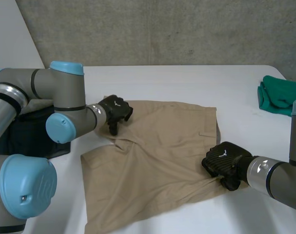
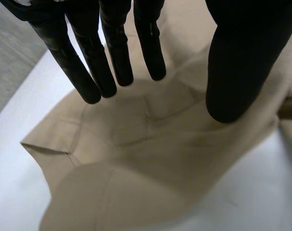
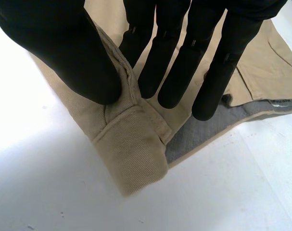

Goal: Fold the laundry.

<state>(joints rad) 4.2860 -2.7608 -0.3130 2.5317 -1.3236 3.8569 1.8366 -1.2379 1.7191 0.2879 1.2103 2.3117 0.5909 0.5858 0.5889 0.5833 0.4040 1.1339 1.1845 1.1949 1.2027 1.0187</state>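
At the shorts (image 1: 157, 161), right hand (image 1: 225, 161) pinches a corner; left hand (image 1: 114, 109) splayed.

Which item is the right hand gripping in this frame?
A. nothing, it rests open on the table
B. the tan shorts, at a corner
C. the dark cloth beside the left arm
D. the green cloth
B: in the right wrist view the right hand pinches a corner of the tan shorts between thumb and fingers.
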